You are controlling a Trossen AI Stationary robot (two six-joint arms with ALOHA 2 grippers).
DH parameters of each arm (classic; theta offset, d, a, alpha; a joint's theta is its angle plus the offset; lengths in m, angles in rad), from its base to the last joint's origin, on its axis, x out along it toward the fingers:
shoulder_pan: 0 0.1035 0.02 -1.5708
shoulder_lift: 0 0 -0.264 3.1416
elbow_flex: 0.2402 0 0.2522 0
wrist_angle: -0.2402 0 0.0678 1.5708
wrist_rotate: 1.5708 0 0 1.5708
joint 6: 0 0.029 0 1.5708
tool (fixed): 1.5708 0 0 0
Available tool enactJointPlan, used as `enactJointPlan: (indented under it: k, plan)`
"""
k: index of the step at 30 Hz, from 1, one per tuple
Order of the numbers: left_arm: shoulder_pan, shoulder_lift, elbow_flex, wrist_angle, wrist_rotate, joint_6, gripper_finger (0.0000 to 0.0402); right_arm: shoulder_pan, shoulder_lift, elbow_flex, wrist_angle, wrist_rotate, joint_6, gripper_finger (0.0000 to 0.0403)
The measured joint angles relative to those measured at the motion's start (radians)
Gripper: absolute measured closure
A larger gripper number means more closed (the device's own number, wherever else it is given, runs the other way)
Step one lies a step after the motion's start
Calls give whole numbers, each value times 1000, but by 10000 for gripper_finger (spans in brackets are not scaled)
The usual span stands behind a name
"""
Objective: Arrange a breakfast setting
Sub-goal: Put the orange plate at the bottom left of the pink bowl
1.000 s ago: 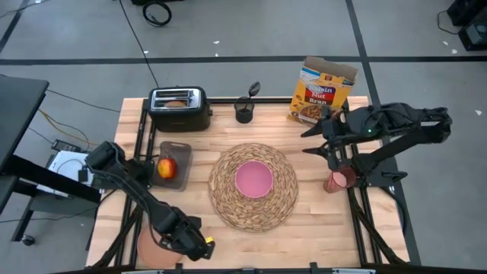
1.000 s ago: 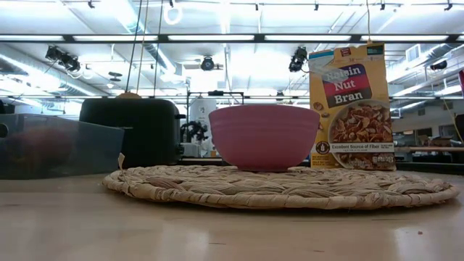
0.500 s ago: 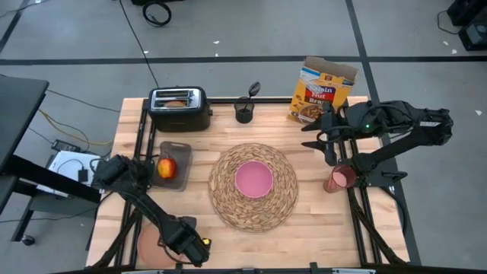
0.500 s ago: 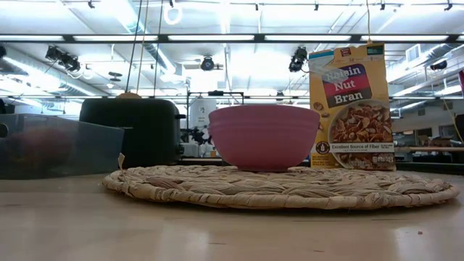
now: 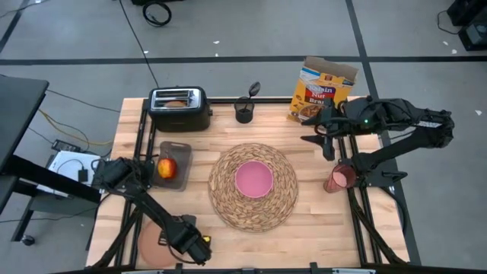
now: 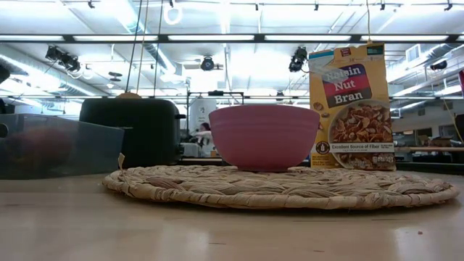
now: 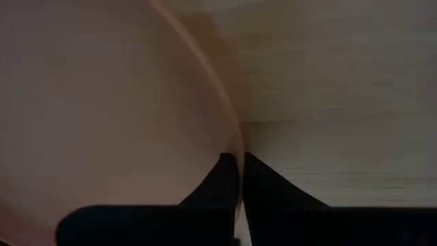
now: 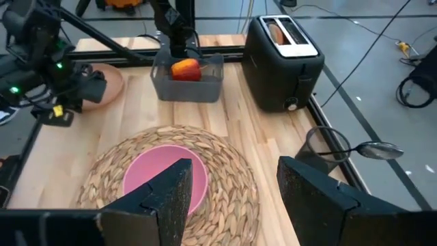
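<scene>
The brownish-pink plate (image 5: 154, 243) lies at the table's near left corner; my left gripper (image 5: 189, 245) is shut on its right rim. The pink bowl (image 5: 253, 179) stands on the woven placemat (image 5: 228, 198) at the centre. The red apple (image 5: 166, 167) lies in a grey bin. The toast (image 5: 176, 103) sits down inside the black toaster. The spoon (image 5: 252, 91) stands in a black holder. The pink cup (image 5: 340, 179) lies at the right. My right gripper (image 5: 323, 142) is open and empty, above the table between the cup and the cereal box. My left gripper pinches the plate's rim (image 7: 235, 145) on its right side, one finger (image 7: 222, 174) on the plate's inner side and the other (image 7: 266, 181) outside it. The fingers point down at the rim. Whether the plate is lifted off the table, I cannot tell.
The black toaster (image 5: 179, 109) and the cereal box (image 5: 321, 93) stand along the far edge. The grey bin (image 5: 173, 164) stands left of the placemat. Bare wood lies near the front edge, right of the plate.
My right gripper has moved a little toward the table's far edge, staying open. My left gripper has come down to the plate's right rim and closed on it.
</scene>
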State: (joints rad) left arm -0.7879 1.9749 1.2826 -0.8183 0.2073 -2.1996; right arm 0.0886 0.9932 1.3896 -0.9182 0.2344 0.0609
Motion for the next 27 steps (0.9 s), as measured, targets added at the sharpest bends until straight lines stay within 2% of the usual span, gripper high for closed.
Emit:
enactJointPlan:
  k: [4,7,12,15,20,23,25,27]
  plan:
    - [-2,-15,34,-28,-14,44,384,-14,-13,0,-26,0,-43,182]
    - [-3,-35,132,-80,-96,179,389,-27,-28,0,-37,7,-60,182]
    - [-6,-38,278,-177,-229,687,389,-42,-47,0,-36,8,-104,182]
    - [0,-38,317,-238,-258,1035,389,-45,-51,0,-36,8,-117,182]
    - [31,-38,311,-245,-267,1556,389,-45,-51,0,-35,10,-117,182]
    - [59,-30,287,-248,-322,1828,383,-45,-50,0,-34,10,-117,182]
    - [83,-30,262,-236,-356,1986,383,-45,-48,0,-34,10,-117,182]
    - [111,-30,236,-212,-347,2085,384,-45,-46,0,-34,10,-114,182]
